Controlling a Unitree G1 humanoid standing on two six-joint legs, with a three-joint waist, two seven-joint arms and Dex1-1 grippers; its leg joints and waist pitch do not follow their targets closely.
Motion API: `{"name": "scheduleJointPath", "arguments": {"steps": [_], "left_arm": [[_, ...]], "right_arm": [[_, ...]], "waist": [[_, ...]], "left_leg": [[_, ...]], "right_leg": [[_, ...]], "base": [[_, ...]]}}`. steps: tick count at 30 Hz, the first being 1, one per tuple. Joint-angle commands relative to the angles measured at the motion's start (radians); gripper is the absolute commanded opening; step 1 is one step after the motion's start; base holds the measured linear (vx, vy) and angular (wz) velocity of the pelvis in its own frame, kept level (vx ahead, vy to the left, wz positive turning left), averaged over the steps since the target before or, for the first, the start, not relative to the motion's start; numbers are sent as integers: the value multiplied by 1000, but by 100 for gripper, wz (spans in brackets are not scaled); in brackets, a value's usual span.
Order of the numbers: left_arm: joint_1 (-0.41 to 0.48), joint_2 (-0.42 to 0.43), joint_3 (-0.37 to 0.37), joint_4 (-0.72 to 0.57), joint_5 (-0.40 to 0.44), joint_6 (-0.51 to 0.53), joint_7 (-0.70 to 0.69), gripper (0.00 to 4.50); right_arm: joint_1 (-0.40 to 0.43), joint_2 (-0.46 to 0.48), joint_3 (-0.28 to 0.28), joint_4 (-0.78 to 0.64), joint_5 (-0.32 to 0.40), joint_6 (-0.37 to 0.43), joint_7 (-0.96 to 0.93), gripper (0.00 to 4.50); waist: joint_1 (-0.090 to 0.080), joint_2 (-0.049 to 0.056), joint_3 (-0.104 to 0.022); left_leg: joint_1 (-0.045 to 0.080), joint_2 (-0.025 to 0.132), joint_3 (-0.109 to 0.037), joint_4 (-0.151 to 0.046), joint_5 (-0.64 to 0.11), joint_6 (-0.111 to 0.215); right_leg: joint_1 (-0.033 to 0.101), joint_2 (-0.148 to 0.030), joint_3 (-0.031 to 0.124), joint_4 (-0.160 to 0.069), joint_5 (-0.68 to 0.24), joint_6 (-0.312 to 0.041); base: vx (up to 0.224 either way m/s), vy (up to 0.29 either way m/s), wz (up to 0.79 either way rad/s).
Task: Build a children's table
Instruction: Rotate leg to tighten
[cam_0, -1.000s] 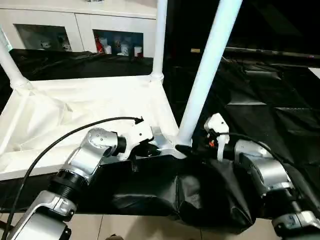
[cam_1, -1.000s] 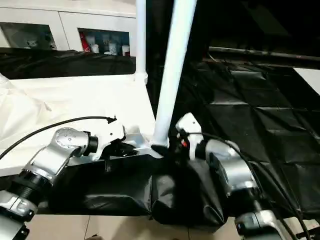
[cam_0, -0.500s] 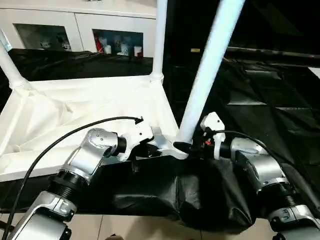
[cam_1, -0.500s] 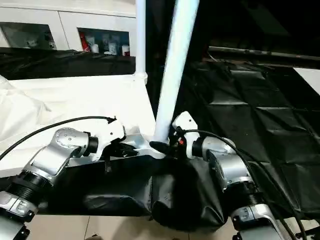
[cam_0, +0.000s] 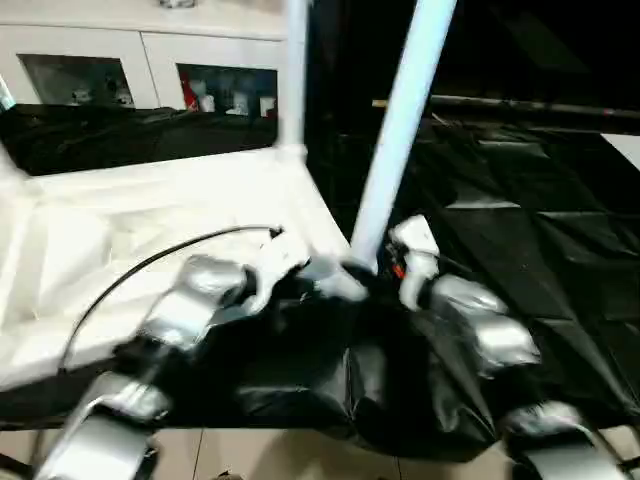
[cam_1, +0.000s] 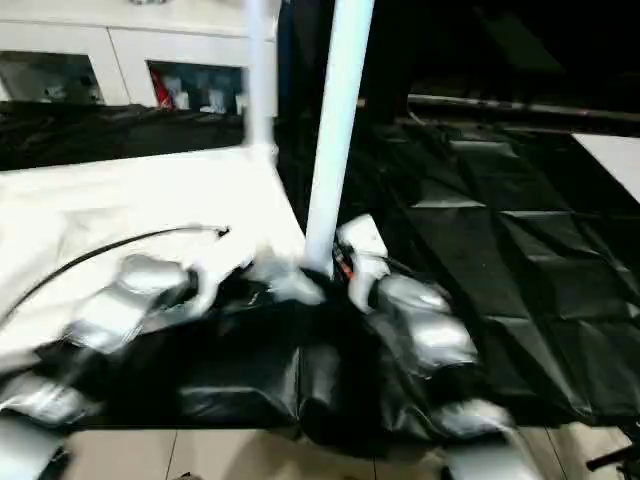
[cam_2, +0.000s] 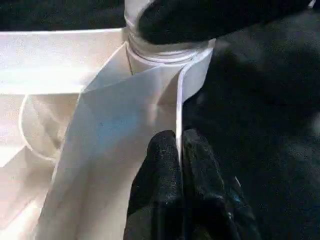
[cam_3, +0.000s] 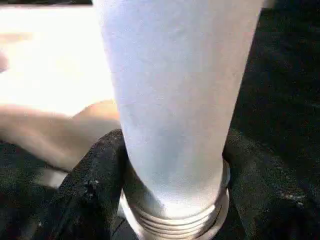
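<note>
Two legs are clear in the head views, both standing up out of the upturned tabletop (cam_0: 150, 215): a far leg (cam_0: 294, 75) at the back corner and the near leg (cam_0: 397, 135) at the corner closest to the robot, leaning a bit off upright. The whole thing sits on black sheeting (cam_0: 520, 220) in front of a white cabinet (cam_0: 140, 60). The right gripper (cam_3: 172, 170) has its two black fingers wrapped either side of the near leg's base, pinching it right above the threaded collar. The left gripper (cam_2: 179, 160) has its jaws pressed together on the thin rim wall of the tabletop just beside that corner socket (cam_2: 160, 55). The step looks like seating or twisting this leg home, so the sensible approach is probably to bring the leg square to the socket before turning it, because a tilted start on threads tends to bind, and the left arm needs to hold the rim solidly so the top doesn't skate on the slick sheeting. The head views give the lean of the leg and the overall layout but blur out the contact. The right wrist view is what shows the threads still exposed, and the left wrist view shows the rim pinch and the other gripper's finger at the socket.
</note>
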Motion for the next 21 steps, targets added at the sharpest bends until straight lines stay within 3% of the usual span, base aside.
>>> {"name": "scheduleJointPath", "arguments": {"steps": [1,3,5,6,8,10,17,21], "left_arm": [[-36,-73,52,58,-2,0,180,0],[-50,-106,42,71,7,-10,211,0],[-58,-144,16,71,13,-39,205,0],[-58,-144,16,71,13,-39,205,0],[-57,-145,5,76,19,-67,183,0],[-51,-128,-4,77,18,-101,146,0],[-8,-25,-28,41,-1,-122,-47,0],[23,43,-51,11,-38,-147,-222,0]], "right_arm": [[-23,76,-20,122,-9,59,-177,264],[-49,118,-26,146,3,58,-207,264],[-73,155,26,156,-30,19,-163,264],[-73,155,26,156,-30,19,-163,264],[-80,162,38,166,-46,-7,-135,319],[-85,157,30,170,-39,-14,-114,338],[-39,27,76,74,-50,-29,110,379],[12,-88,129,-14,-71,-42,269,379]], "waist": [[3,-1,-58],[5,0,-60],[9,0,-61],[9,0,-61],[10,-2,-62],[11,-2,-61],[11,-5,-60],[16,1,-63]], "left_leg": [[-1,10,-1,-74,-249,-14],[4,10,-2,-74,-269,-15],[-4,11,-2,-75,-256,-7],[-6,11,-2,-75,-252,-4],[-9,10,-1,-76,-236,4],[-7,9,0,-76,-245,10],[-11,12,-2,-78,-242,23],[-8,17,1,-78,-188,33]], "right_leg": [[39,-60,42,-98,-411,-126],[38,-60,40,-99,-416,-118],[42,-60,41,-95,-368,-119],[42,-60,41,-95,-355,-120],[45,-59,41,-90,-316,-128],[45,-60,41,-93,-332,-128],[48,-63,42,-96,-361,-119],[52,-61,42,-84,-239,-163]], "base": [[0,0,0],[0,0,0],[0,0,0],[0,0,0],[0,0,0],[0,0,0],[0,0,0],[0,0,0]]}}
